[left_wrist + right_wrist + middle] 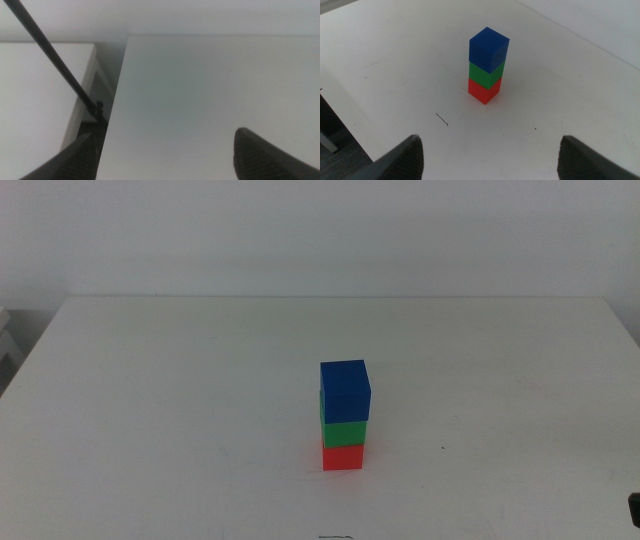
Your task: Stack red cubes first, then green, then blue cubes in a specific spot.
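**Three-cube tower upright, both tools clear of it**

The right tool (pixel 490 160) hangs back from the tower, its two dark jaws set wide apart with nothing between them; a broad stretch of bare white desk (pixel 150 400) lies between the jaws and the cubes. In the middle view only a dark sliver of this arm shows at the lower right corner. The left tool (pixel 165 157) sits off at the desk's left edge, jaws likewise spread and empty, over a long straight border where the desk drops away beside a second white surface (pixel 35 95); a thin black rod (pixel 55 62) slants across that gap.

Near the middle of the desk stands the stack: the red cube (pixel 342 455) on the desktop, the green cube (pixel 344 432) on top of it, the blue cube (pixel 345 390) uppermost. The blue one is turned slightly against the two below. All three are plain, matte, sharp-edged and equal in size.

Open desk surrounds the tower on every side, with every edge well apart from it. A short dark mark (pixel 442 119) lies on the surface near the stack.
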